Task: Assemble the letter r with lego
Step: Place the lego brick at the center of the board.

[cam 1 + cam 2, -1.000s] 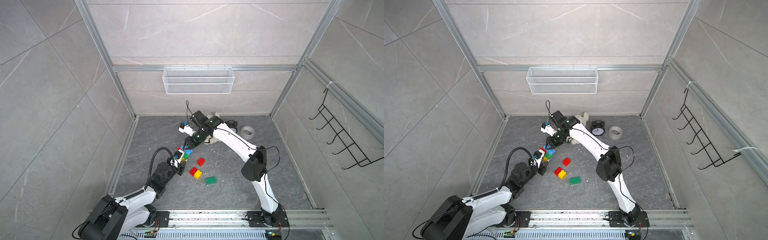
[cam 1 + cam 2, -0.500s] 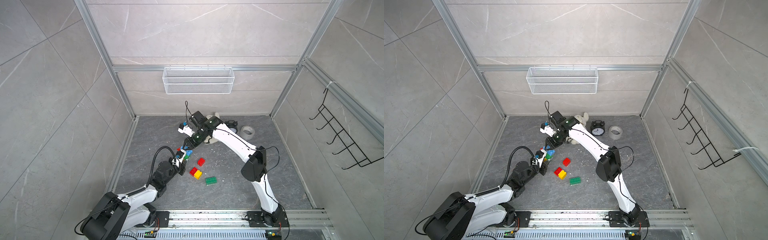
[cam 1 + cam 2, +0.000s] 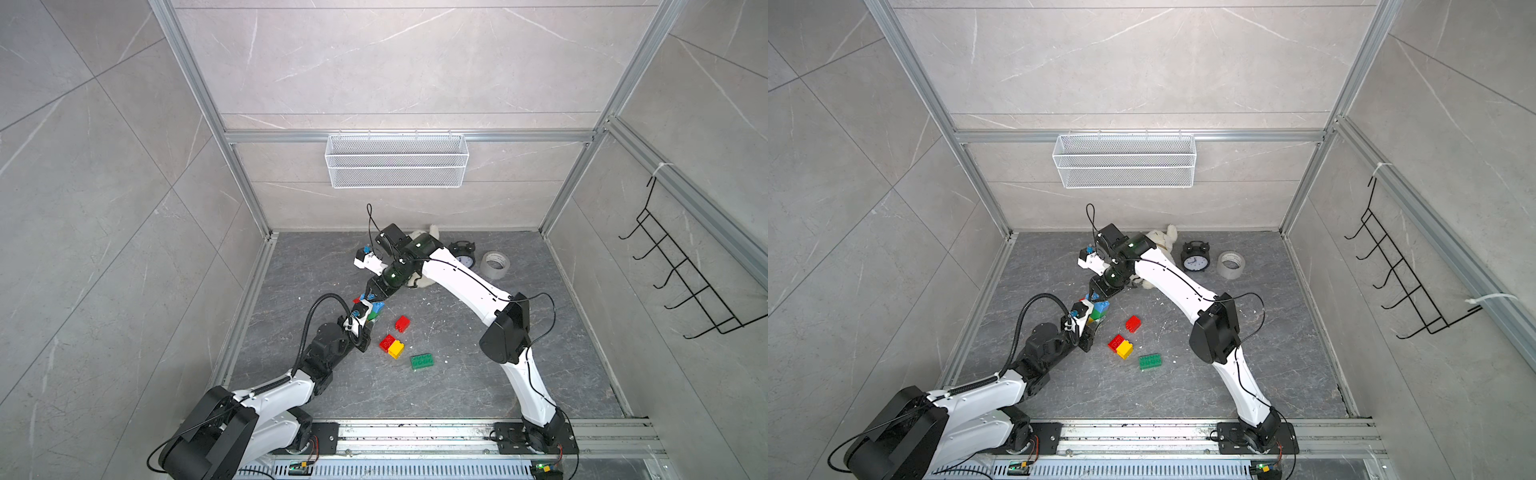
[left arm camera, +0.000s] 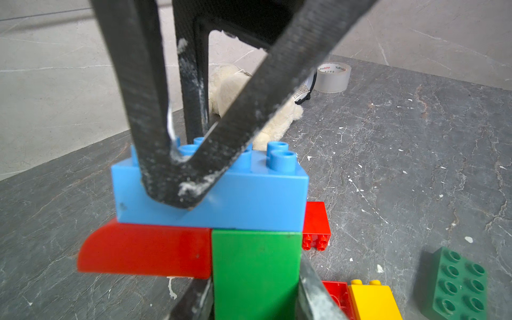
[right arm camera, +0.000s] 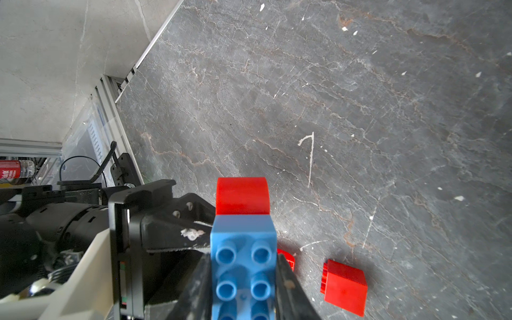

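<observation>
Both top views look steeply down; close wrist views apparently share the blue brick.

A dark grey veined bench, flecked with white, is shown; on it are laid a single red brick, a red and yellow pair touching, and a dark green brick; farther back are set a white plush toy, an alarm clock and a tape roll.
</observation>
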{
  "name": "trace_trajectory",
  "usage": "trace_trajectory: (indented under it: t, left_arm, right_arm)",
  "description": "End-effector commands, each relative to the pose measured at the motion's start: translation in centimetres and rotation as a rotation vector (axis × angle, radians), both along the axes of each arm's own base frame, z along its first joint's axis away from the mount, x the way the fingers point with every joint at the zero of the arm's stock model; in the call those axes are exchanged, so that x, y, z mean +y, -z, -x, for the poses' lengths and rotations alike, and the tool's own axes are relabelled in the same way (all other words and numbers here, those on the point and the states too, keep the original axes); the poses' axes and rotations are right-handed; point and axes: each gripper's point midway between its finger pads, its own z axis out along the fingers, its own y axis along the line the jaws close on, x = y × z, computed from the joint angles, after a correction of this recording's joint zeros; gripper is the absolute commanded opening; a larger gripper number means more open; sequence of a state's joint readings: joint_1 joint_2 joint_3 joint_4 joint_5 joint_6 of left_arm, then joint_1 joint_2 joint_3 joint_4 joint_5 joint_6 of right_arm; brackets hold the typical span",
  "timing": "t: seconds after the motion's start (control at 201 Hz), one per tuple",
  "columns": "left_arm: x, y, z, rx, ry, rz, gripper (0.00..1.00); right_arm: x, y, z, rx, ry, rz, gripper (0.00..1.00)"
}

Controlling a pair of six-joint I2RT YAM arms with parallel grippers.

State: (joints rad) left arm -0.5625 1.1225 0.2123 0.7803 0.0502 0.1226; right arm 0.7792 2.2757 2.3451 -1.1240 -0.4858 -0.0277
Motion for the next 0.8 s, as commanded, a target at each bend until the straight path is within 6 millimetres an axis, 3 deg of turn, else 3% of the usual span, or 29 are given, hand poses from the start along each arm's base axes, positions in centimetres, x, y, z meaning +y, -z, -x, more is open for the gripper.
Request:
trace_trajectory:
  t: [0.0, 0.363, 0.443, 0.557, 0.796]
  left_arm:
    - [0.7, -3.9, -1.0, -0.122, -0.061, 0.060, 0.35]
    - [1.0, -3.8, -1.1, -0.119, -0.073, 0.052, 0.35]
    - [1.0, -3.7, -1.1, -0.116, -0.074, 0.050, 0.35]
    - [1.0, -3.6, -1.1, -0.113, -0.077, 0.050, 0.35]
    - [1.4, -3.5, -0.9, -0.107, -0.090, 0.050, 0.35]
  right_arm:
    - [-0.5, 3.0, 2.8, 0.082, -0.058, 0.089, 0.22]
    - [-1.2, 6.0, 4.8, 0.137, -0.049, 0.121, 0.22]
    - [-1.2, 6.0, 4.9, 0.137, -0.051, 0.118, 0.23]
    - [-0.9, 5.8, 4.8, 0.128, -0.052, 0.102, 0.32]
    - [0.5, 4.8, 4.6, 0.143, -0.042, 0.017, 0.31]
